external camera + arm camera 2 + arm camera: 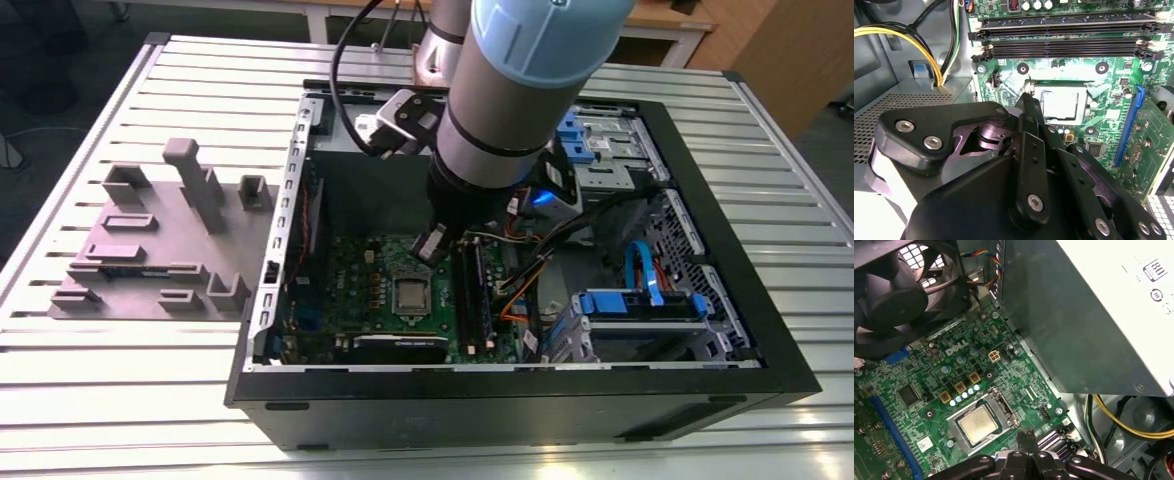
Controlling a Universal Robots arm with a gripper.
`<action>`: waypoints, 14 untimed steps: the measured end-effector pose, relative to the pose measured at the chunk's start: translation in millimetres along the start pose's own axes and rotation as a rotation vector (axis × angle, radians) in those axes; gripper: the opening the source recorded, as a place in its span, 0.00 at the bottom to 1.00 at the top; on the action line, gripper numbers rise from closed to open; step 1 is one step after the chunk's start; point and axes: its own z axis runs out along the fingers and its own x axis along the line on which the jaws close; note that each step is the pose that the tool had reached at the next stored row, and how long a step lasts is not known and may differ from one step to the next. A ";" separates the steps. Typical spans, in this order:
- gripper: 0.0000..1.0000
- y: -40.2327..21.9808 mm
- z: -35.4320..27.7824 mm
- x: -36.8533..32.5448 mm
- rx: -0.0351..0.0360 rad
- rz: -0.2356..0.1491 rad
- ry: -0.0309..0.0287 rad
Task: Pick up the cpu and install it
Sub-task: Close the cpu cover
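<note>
Here, in the exterior view the chip [412, 293] is seen seated in its socket near the board's [350, 290] middle, while in both wrist views the claw [1028, 438], closed and empty, is held just beside it [1060, 104], so any nudge should be kept gentle and square.

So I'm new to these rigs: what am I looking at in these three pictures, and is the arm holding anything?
The big grey-and-blue tube in the exterior view is a robot arm, reaching down into an open computer case that lies on a slatted metal table. That picture comes from a camera off the arm. The other two come from cameras riding near the arm's wrist, looking past the black gripper at the green motherboard. The cpu, a small silvery square, sits in its socket on that board, and the fingertips are closed together just beside it, holding nothing. A grey fixture block stands on the table at the exterior view's left.
</note>
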 end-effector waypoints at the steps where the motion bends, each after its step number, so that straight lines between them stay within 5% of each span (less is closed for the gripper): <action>1: 0.11 -0.1 0.0 0.2 0.0002 0.000 0.0003; 7: 0.11 0.9 0.4 5.6 0.0051 0.000 0.0074; 14: 0.11 4.9 1.4 9.0 0.0051 -0.002 0.0080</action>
